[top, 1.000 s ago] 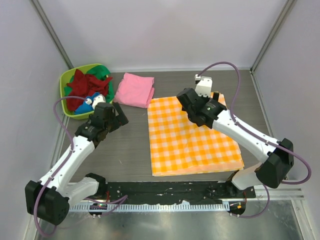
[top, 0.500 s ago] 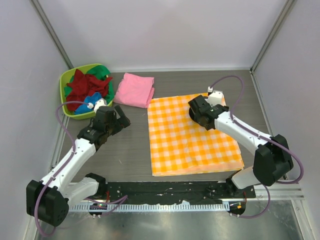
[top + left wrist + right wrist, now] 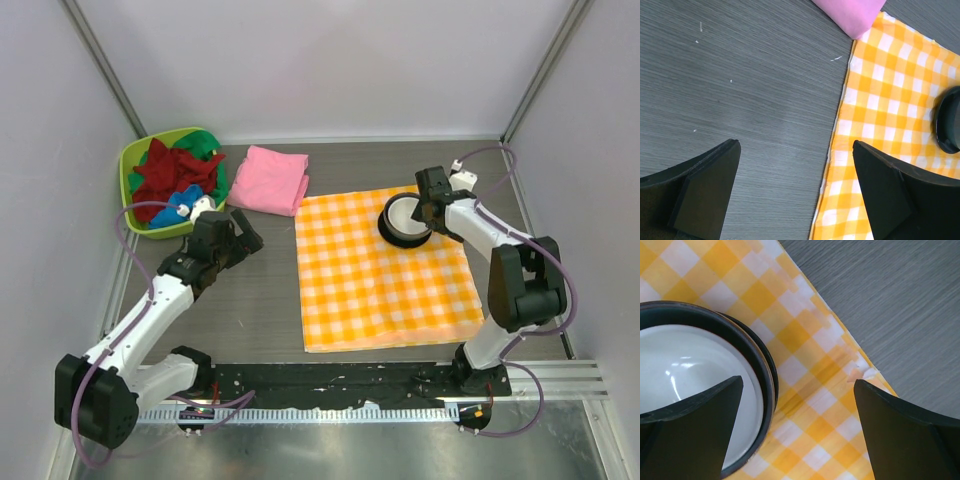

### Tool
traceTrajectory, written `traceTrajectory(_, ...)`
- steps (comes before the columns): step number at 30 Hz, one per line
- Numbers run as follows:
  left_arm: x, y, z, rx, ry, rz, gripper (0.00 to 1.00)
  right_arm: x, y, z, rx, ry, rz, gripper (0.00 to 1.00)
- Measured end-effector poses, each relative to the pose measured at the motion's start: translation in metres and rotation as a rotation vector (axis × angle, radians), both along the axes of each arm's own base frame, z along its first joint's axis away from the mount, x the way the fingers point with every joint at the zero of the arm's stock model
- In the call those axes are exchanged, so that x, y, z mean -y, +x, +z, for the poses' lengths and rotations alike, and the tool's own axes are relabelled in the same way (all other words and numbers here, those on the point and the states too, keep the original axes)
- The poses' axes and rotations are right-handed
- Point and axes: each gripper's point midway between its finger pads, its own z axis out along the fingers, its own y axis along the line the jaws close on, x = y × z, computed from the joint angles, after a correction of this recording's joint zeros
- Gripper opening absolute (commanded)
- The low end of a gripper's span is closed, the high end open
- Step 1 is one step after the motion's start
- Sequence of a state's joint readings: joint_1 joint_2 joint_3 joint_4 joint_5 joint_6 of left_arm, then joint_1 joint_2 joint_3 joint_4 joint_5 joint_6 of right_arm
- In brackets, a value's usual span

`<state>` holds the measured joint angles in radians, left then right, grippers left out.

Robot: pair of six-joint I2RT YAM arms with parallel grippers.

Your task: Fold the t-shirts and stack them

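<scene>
L gripper (image 3: 796,145) hung fingers (image 3: 705,190) apart over table (image 3: 740,75) nr pink tee (image 3: 268,179), R gripper (image 3: 797,382) likewise by bowl (image 3: 690,365) on checked cloth (image 3: 380,290).

In the basket (image 3: 126,168), blue t-shirt (image 3: 170,212) mostly under red t-shirt (image 3: 172,176); bowl (image 3: 949,120) cropped at left wrist view's edge.

four t-shirts: one pink t-shirt (image 3: 268,180), one red t-shirt (image 3: 170,172), one green t-shirt (image 3: 205,143), one blue t-shirt (image 3: 172,208). one green basket (image 3: 128,160), one orange-and-white checked cloth (image 3: 380,290), one black bowl (image 3: 404,218) with a white inside. two claws: one left claw (image 3: 796,145), one right claw (image 3: 799,382).
</scene>
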<state>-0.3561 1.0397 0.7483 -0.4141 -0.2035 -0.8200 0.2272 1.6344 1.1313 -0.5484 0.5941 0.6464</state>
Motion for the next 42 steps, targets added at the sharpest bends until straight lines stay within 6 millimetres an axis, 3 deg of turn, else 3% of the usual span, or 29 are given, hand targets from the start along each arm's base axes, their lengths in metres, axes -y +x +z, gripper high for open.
traceTrajectory(4, 0.001, 0.0, 0.001, 0.002, -0.007, 0.0, 1.0, -0.006, 0.013, -0.018, -0.033, 0.034, 0.024, 1.0)
traceTrajectory(9, 0.002, 0.001, -0.001, -0.001, -0.007, 0.0, 1.0, -0.018, 0.026, -0.025, -0.03, 0.079, 0.059, 0.99)
traceTrajectory(16, 0.004, 0.002, -0.005, -0.015, -0.007, -0.002, 1.0, -0.023, 0.031, -0.047, -0.066, 0.092, 0.065, 0.99)
traceTrajectory(28, 0.004, 0.002, -0.006, -0.016, -0.007, -0.001, 1.0, -0.016, 0.074, -0.047, -0.023, 0.025, -0.001, 0.99)
traceTrajectory(42, 0.003, 0.002, -0.007, -0.018, -0.005, -0.001, 1.0, 0.001, 0.078, -0.047, -0.01, 0.008, -0.082, 0.99)
